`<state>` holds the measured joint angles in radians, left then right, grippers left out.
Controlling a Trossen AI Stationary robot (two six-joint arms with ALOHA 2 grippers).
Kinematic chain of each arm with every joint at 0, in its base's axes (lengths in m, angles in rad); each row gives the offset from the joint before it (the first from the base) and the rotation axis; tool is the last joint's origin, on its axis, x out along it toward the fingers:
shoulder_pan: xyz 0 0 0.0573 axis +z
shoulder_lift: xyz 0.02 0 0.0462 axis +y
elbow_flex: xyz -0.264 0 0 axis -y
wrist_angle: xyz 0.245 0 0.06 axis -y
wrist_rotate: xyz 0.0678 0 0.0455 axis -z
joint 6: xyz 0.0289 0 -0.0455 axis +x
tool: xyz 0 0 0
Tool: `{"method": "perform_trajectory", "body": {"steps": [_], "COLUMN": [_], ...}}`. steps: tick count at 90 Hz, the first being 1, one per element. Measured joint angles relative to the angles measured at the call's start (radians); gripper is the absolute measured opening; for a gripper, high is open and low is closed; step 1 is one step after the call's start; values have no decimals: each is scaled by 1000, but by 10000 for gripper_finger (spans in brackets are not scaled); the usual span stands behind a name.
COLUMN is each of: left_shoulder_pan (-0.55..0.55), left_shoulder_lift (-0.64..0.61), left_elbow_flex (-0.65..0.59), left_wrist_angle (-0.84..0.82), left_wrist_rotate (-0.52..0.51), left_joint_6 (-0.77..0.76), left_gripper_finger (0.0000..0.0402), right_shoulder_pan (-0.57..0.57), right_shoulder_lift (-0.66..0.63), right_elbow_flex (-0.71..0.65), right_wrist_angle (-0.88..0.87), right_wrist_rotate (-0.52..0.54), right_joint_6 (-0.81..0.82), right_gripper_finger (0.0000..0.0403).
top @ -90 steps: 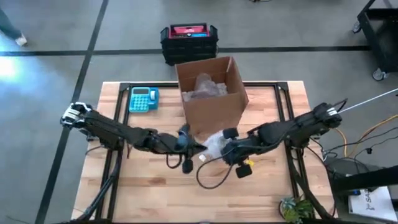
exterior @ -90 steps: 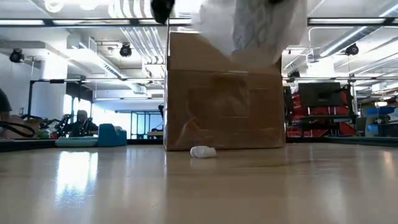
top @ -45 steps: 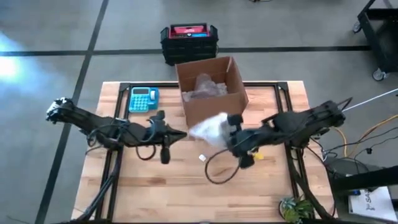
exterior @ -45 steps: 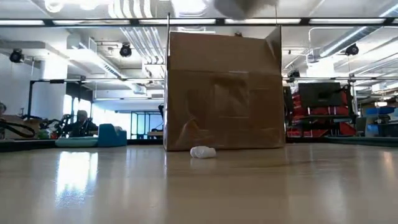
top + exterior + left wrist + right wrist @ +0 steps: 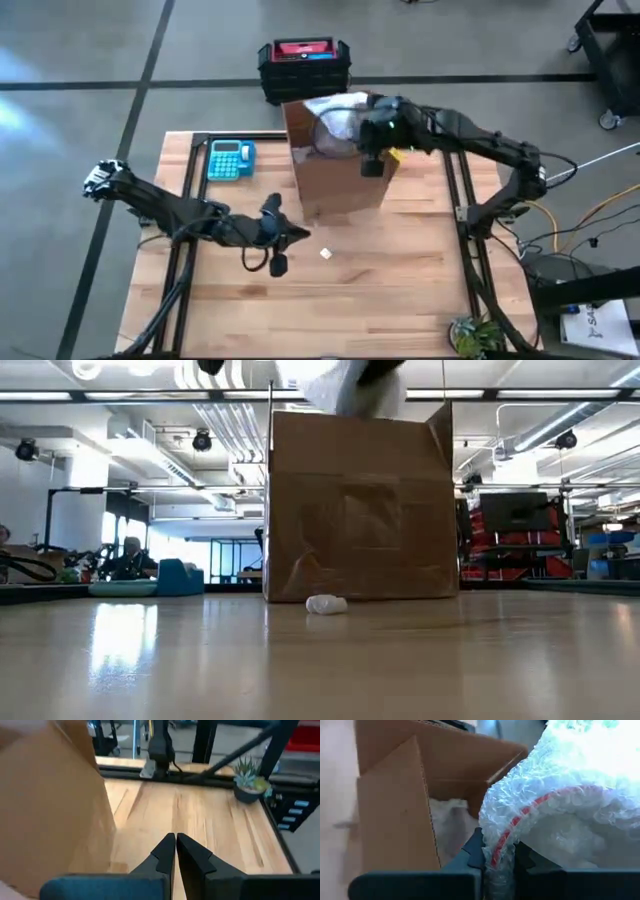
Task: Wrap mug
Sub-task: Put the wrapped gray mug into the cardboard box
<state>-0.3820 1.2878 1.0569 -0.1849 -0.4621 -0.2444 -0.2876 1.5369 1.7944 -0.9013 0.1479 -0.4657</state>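
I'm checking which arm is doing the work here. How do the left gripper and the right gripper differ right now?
The right gripper is up over the open cardboard box; the left gripper hangs low over the bare table, in front of the box. The right gripper's fingers pinch the bubble-wrapped mug; the left gripper's fingers are shut on nothing. Both are dark two-finger grippers.

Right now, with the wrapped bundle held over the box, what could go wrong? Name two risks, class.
1. The right hand pinches only a fold of the bubble-wrapped mug; the wrap might slip and drop it.
2. The bundle hangs near the rim of the cardboard box, so it may catch the wall on lowering.

The left hand waits shut above the table.
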Motion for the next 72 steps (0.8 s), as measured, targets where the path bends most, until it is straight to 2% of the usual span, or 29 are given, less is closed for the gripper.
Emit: {"method": "perform_trajectory", "body": {"steps": [13,22,43,53,72], "left_shoulder_pan": [0,0,0,-1,-1], "left_shoulder_lift": [30,34,24,24,25], "left_elbow_flex": [0,0,0,0,0], "left_wrist_angle": [3,-4,-2,-3,-3], "left_wrist_rotate": [5,8,9,9,9], "left_joint_6": [19,22,22,19,19], "left_gripper_finger": [4,4,4,4,4], "right_shoulder_pan": [-71,-73,-75,-73,-61], "right_shoulder_lift": [36,61,124,133,124], "right_elbow_flex": [-17,-17,-17,-17,16], "right_wrist_angle": [-26,-40,-36,-30,-72], "right_wrist_rotate": [-121,-181,-139,-141,-130], "right_joint_6": [55,82,118,143,137], "right_gripper_finger": [15,16,26,60,154]}}
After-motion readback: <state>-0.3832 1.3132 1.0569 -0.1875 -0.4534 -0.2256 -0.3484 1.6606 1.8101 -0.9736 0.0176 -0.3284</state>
